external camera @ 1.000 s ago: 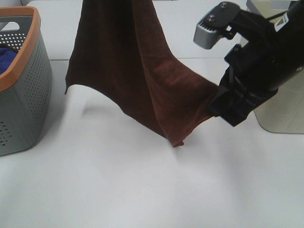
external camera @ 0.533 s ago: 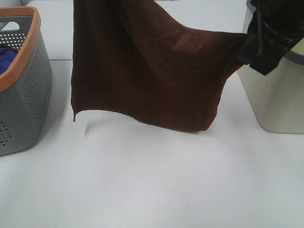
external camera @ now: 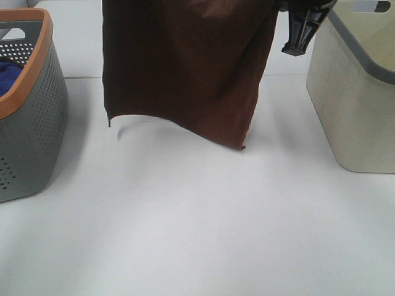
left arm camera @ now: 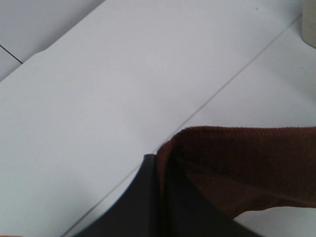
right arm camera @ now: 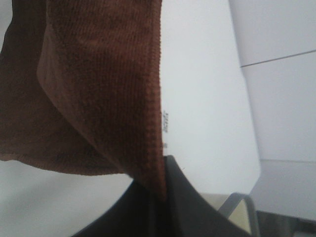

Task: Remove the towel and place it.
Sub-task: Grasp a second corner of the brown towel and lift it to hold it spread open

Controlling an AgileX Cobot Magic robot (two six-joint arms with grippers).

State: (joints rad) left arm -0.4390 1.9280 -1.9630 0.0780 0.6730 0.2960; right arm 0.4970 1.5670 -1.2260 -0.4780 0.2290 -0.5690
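The dark brown towel (external camera: 185, 68) hangs spread out above the white table (external camera: 197, 234), and its lower edge is off the surface. Its upper corners run out of the top of the exterior view. My right gripper (external camera: 300, 28) shows only as a black tip at the towel's upper right corner. In the right wrist view my right gripper (right arm camera: 158, 197) is shut on the towel's hemmed edge (right arm camera: 98, 89), near a small white label (right arm camera: 166, 121). In the left wrist view my left gripper (left arm camera: 158, 197) is shut on another towel corner (left arm camera: 237, 168).
A grey perforated basket with an orange rim (external camera: 31, 123) stands at the left, with a blue cloth (external camera: 7, 74) inside. A beige bin with a grey rim (external camera: 352, 111) stands at the right, close to my right gripper.
My right gripper has risen up and back with its towel corner, from lower above the table to the top of the view. The towel has gone from a slanted drape to hanging flat and higher.
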